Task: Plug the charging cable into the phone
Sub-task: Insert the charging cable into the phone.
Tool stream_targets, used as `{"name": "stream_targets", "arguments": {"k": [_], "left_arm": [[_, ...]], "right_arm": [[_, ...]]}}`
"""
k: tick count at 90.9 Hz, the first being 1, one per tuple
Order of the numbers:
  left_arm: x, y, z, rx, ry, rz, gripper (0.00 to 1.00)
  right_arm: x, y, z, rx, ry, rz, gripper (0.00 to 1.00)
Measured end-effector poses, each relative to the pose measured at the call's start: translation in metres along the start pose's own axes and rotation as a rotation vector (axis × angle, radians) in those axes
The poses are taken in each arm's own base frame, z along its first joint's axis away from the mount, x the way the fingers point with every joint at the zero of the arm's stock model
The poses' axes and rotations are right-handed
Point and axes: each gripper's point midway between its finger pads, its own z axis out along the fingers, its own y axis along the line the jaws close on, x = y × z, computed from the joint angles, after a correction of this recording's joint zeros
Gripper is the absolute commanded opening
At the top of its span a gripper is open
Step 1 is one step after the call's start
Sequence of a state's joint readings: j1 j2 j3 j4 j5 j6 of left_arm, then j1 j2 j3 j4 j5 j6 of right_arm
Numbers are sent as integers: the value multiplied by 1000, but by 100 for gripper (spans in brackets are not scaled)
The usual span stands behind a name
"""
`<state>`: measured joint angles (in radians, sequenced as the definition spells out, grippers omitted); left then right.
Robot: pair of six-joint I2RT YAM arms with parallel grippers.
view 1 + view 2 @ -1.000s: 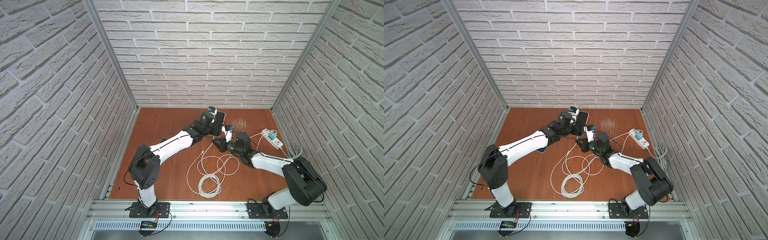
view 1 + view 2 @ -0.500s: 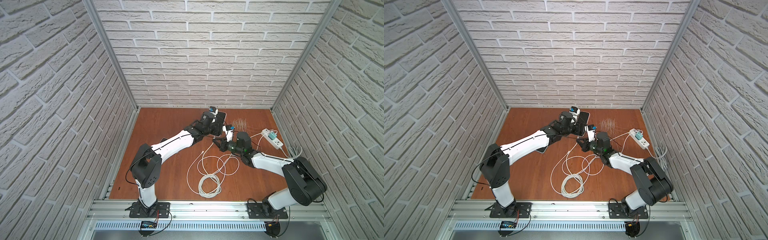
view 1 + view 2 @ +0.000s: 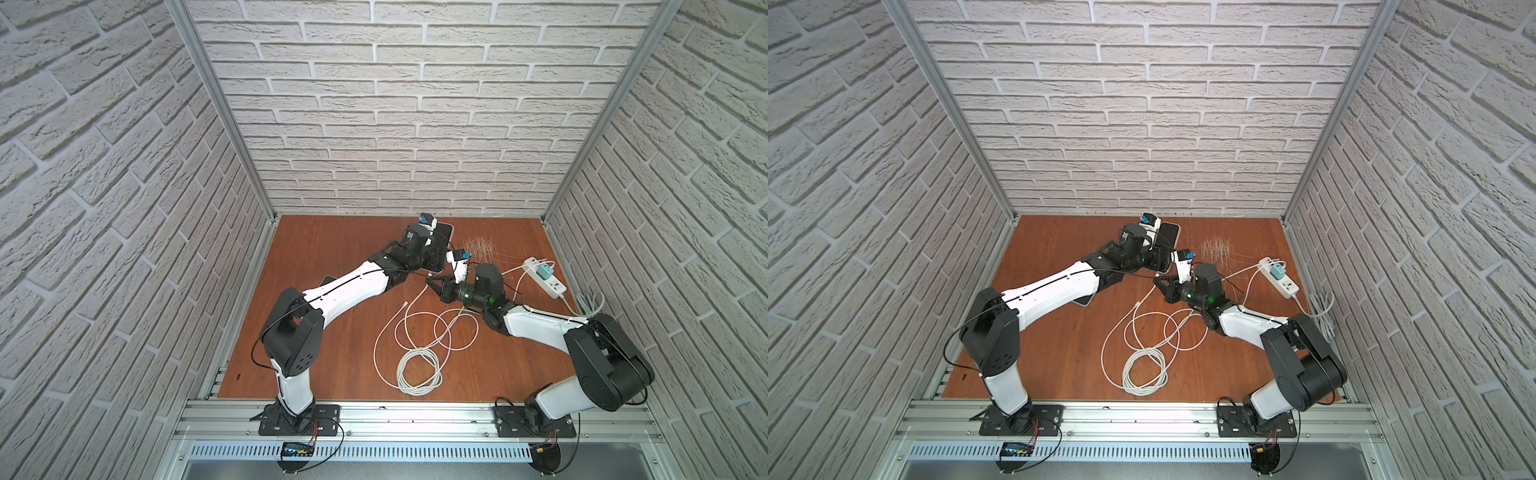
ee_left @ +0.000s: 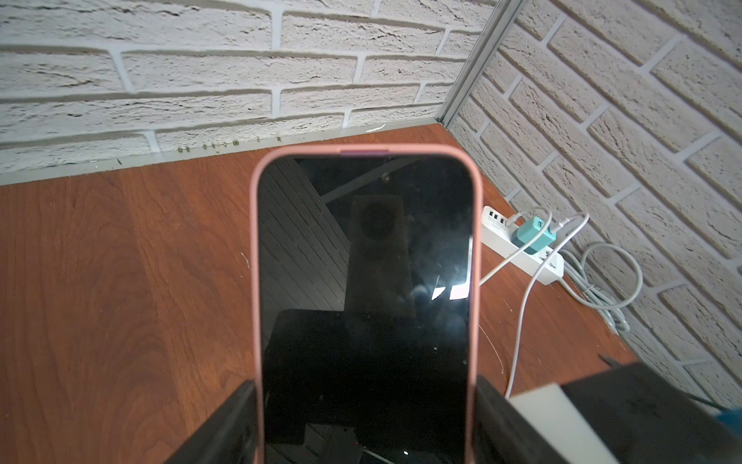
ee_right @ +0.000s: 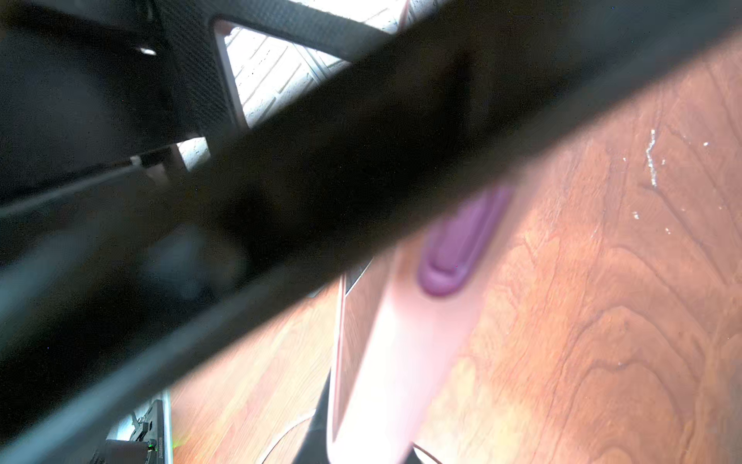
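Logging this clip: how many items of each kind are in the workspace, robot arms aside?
Phone in pink case: 1
White charging cables: 2
White power strip, with its grey cord: 1
Teal charger plugged into the strip: 1
Flat device, mostly hidden under the left arm, kind unclear: 1
Total: 6

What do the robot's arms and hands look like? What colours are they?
The left arm and right arm are smooth white tubes joined by chunky black round joints. A thin black cable runs along the left arm. Tiny green lights glow near the black right hand. The left hand is black too, with a white box with a blue bit by it.
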<state>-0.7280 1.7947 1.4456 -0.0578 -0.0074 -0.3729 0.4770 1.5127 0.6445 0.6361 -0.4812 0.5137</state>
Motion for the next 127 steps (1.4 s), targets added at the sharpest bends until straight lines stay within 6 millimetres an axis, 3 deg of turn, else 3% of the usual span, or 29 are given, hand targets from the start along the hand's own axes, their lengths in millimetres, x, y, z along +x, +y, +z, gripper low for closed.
{"name": "stream_targets", "arguments": {"k": [127], "left_arm": [[13,-9,3,33,23,1,0]], "right_arm": [[11,-3,-11,-41,19,23,3]]}}
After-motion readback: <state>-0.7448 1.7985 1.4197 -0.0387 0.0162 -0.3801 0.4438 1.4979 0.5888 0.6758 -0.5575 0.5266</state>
